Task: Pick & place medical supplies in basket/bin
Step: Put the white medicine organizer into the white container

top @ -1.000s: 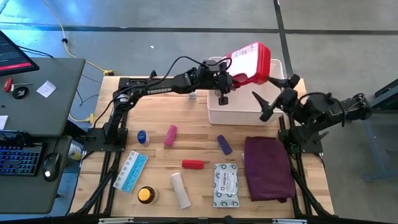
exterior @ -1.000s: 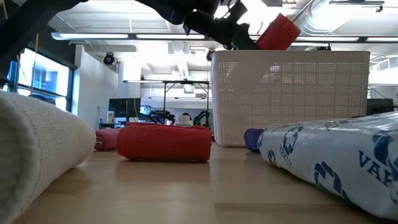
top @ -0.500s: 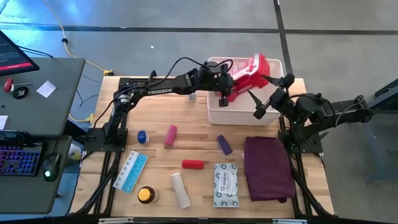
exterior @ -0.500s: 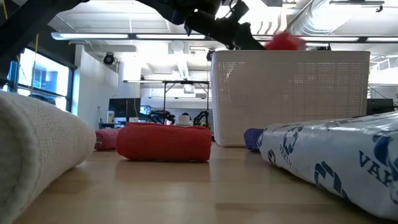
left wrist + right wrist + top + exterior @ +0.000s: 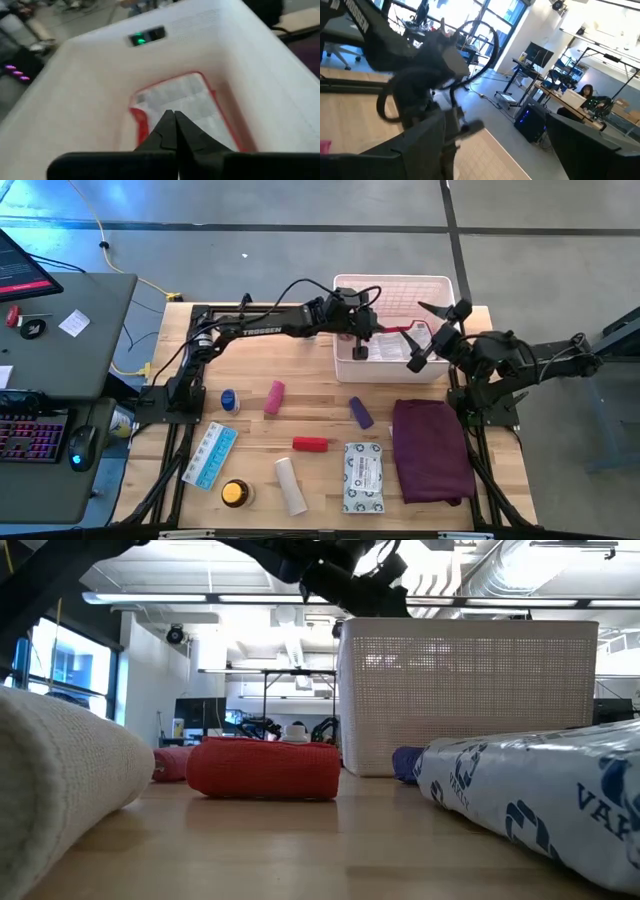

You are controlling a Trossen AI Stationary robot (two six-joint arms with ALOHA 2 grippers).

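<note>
Table (image 5: 300, 395): pale wood planks, matt, visible grain. Basket (image 5: 465, 700): white plastic, finely perforated lattice walls. Red roll (image 5: 264, 768): coarse woven cloth. White roll (image 5: 60, 765): rough, open-weave gauze. Packet (image 5: 540, 790): glossy, crinkled film, printed blue. Maroon cloth (image 5: 432, 451): soft, matt fabric. Arms: matt black.

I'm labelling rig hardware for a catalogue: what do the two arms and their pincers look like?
Both arms are black, jointed, with black cables looping along them. The left arm carries white TROSSEN lettering on its long link. The left pincer has two dark, tapering fingers. The right pincer has long, pointed black fingers.
</note>
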